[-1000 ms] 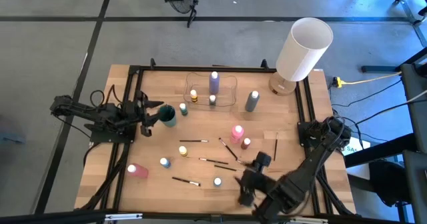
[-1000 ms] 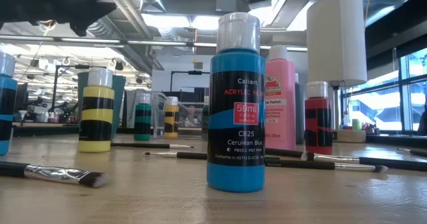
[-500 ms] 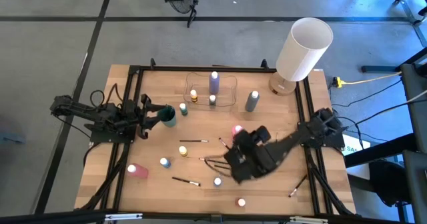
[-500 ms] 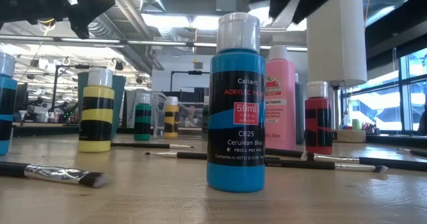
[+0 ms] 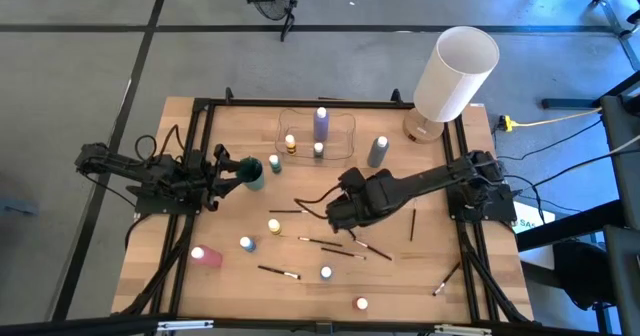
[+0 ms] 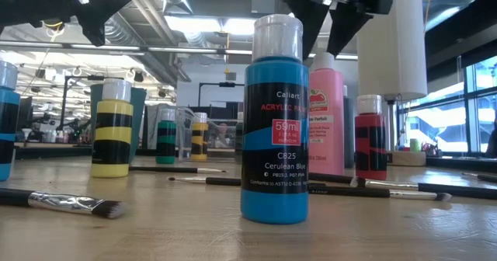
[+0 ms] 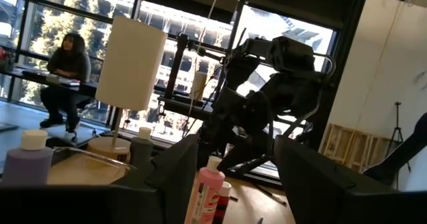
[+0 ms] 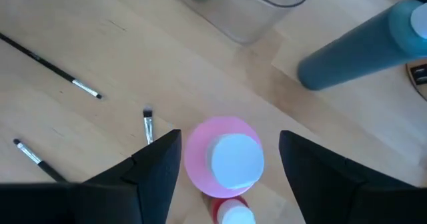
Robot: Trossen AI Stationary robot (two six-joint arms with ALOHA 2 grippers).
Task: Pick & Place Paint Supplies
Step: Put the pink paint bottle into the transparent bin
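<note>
The pink paint bottle (image 8: 227, 156) stands mid-table with a small red bottle (image 8: 231, 213) just beside it. The right gripper (image 5: 338, 212), which was higher up and nearer the table's front edge a second ago, has swung in over it; its fingers (image 8: 150, 167) are spread wide either side of the white cap, holding nothing. The left gripper (image 5: 229, 168) stays at the left, jaws apart and empty, facing the teal bottle (image 5: 252, 171). Paintbrushes (image 5: 290, 212) lie scattered around.

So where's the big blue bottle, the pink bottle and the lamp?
Blue bottle (image 6: 275, 129), low view: on its label.
Pink bottle (image 8: 227, 159), right wrist view: on its white cap.
Lamp (image 5: 455, 71), high view: on its white shade.
</note>
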